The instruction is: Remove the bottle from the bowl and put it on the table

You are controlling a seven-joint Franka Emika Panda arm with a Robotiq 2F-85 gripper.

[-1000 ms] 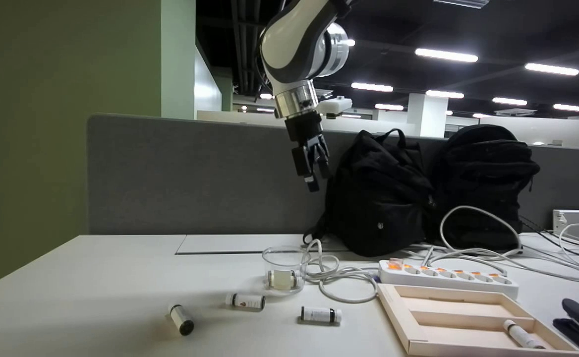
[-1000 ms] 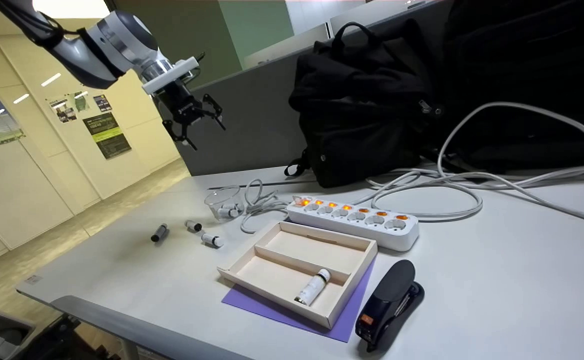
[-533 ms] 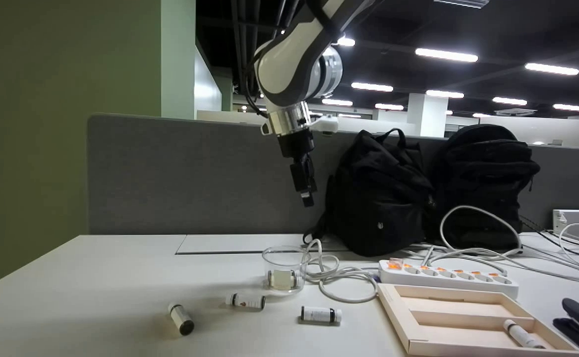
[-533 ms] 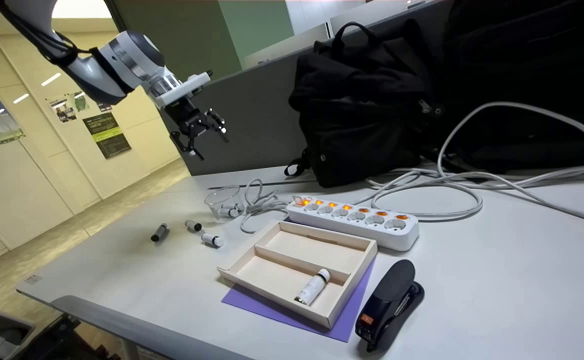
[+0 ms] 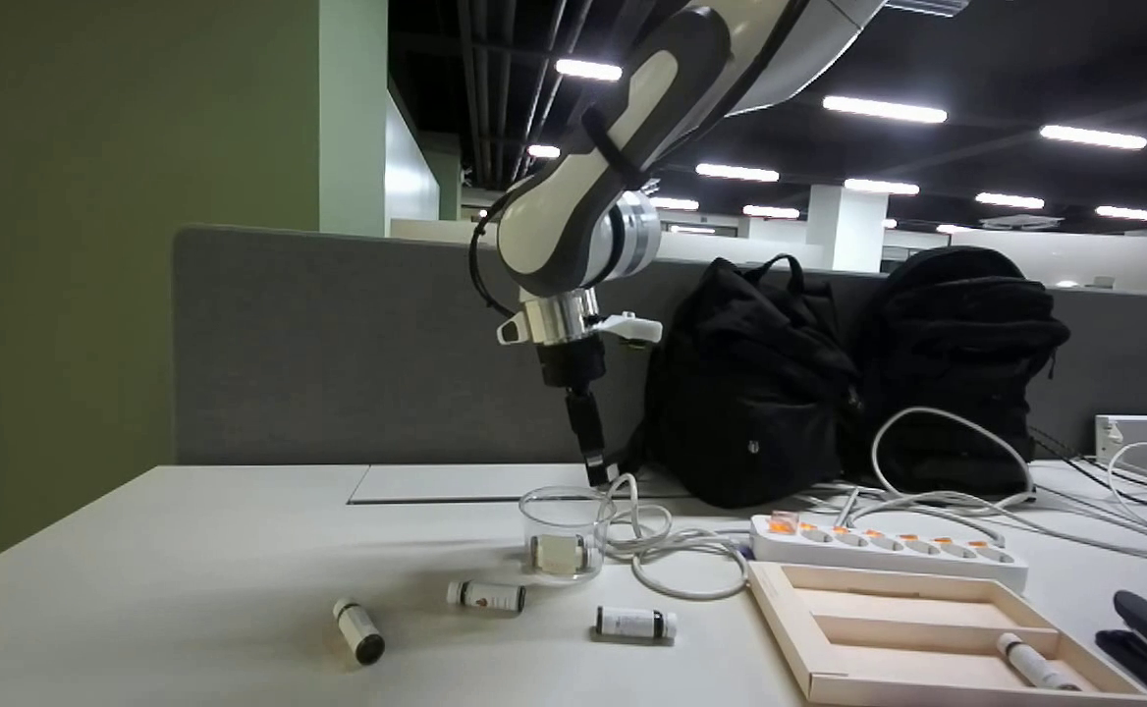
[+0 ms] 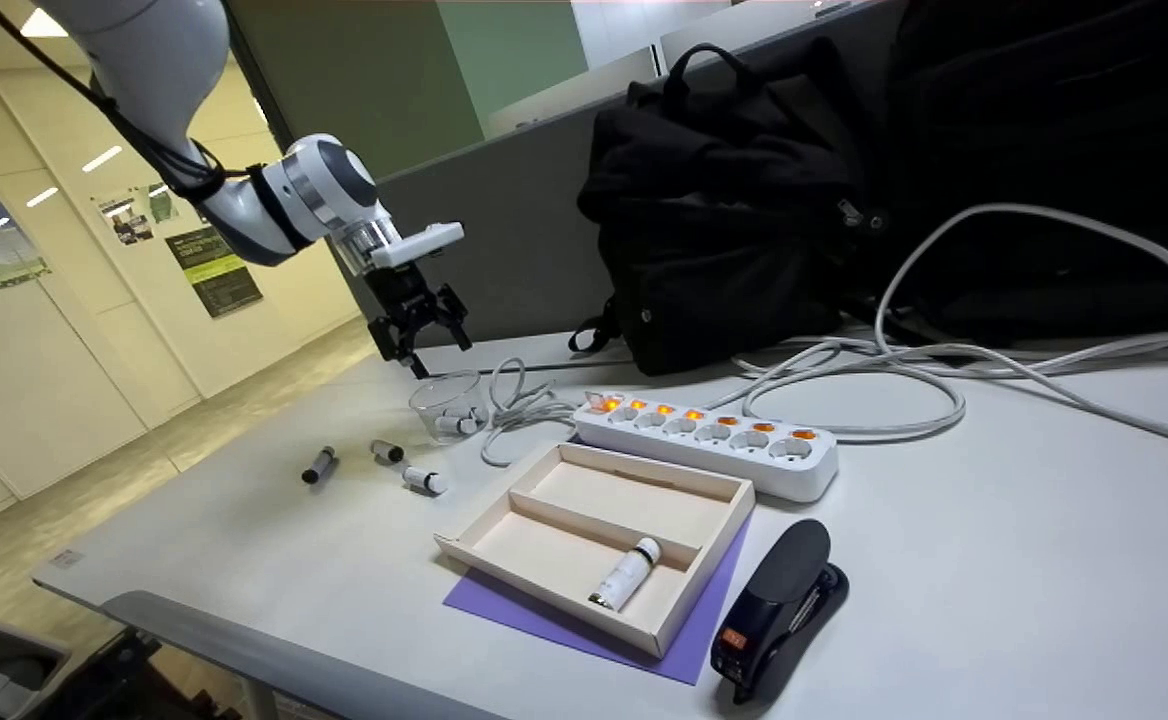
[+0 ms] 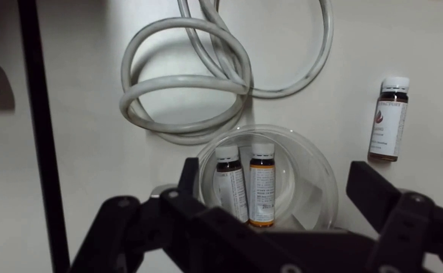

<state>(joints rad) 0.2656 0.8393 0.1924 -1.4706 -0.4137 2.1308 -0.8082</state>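
Note:
A clear bowl (image 5: 562, 521) stands on the pale table (image 5: 191, 579); it also shows in an exterior view (image 6: 426, 408). Two bottles with white caps lie side by side in it. In the wrist view one bottle (image 7: 262, 189) has orange edges on its label, and the other bottle (image 7: 231, 185) leans against it. My gripper (image 6: 442, 358) is above the bowl's rim near its back edge. In the wrist view my gripper (image 7: 277, 182) is open and empty, its fingers on either side of the bowl (image 7: 318, 170). The bottles' lower ends are partly behind the gripper.
Three loose bottles lie before the bowl, one (image 5: 357, 633) farthest from it. A coiled cable (image 7: 187, 81) lies beside the bowl. A wooden tray (image 6: 544, 508) with a bottle (image 6: 627, 573), a power strip (image 6: 704, 445), a stapler (image 6: 784, 600), backpacks (image 6: 724, 220) and a partition (image 5: 387, 344) are around.
My gripper has moved down from high above the table to just above the bowl, and the arm has turned more upright. The bottles and bowl have not moved.

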